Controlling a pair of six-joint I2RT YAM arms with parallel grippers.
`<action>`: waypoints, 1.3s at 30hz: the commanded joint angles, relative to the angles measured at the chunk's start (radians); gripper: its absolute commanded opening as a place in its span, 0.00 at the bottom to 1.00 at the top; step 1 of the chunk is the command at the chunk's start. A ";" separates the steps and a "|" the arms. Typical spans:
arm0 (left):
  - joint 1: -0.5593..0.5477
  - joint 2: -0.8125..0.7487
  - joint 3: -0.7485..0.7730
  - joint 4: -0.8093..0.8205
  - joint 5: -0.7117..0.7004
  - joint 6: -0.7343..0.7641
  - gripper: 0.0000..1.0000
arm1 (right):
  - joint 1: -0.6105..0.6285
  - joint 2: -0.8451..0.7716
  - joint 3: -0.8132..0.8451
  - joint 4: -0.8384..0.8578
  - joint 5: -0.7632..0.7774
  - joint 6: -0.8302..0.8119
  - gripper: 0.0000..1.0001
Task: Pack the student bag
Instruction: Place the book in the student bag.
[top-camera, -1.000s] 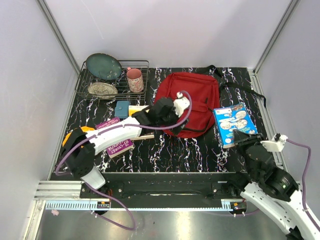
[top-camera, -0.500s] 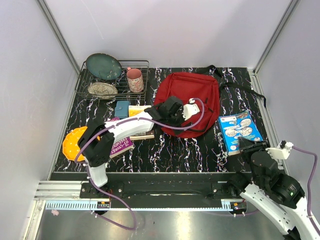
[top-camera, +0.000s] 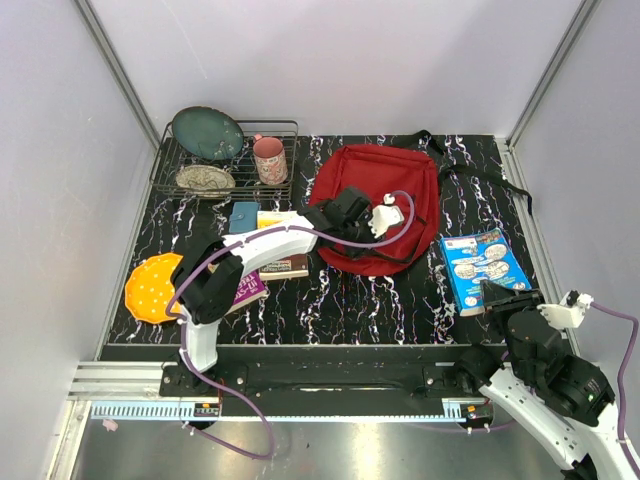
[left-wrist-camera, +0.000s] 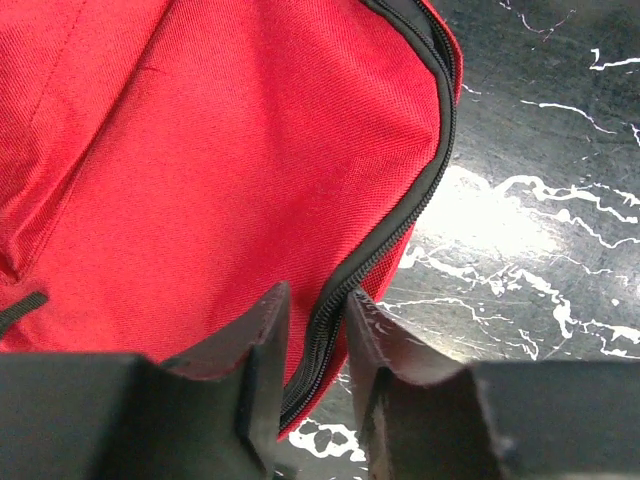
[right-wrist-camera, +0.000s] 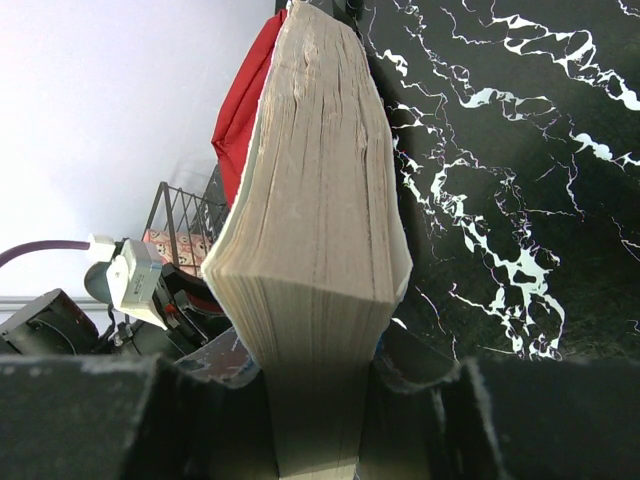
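One red backpack (top-camera: 380, 180) lies flat toward the back middle of the black marbled table (top-camera: 390, 300), its black straps trailing off to the right. Its zippered rim runs between the left gripper's (left-wrist-camera: 312, 305) fingers (left-wrist-camera: 262, 330), which sit close together and pinch that edge, with red cloth on one side of them and bare table on the other. Well apart at the right, the right gripper (right-wrist-camera: 320, 375) clamps a thick book (right-wrist-camera: 320, 200) by its lower end, page edges facing the wrist camera. More books (top-camera: 290, 266) lie just left of the backpack. Behind them is a wire rack (top-camera: 278, 126) of dishes, and an orange plate (top-camera: 150, 287) sits near the table's left edge.
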 joint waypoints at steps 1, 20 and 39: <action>0.022 0.016 0.063 -0.011 0.070 -0.025 0.26 | 0.001 -0.002 0.028 0.056 0.011 0.038 0.00; 0.013 -0.068 0.346 -0.070 0.141 -0.561 0.00 | 0.001 -0.036 0.056 0.042 -0.256 0.024 0.00; -0.050 -0.252 0.271 0.131 -0.195 -0.691 0.00 | 0.001 0.116 -0.157 0.346 -0.383 0.123 0.00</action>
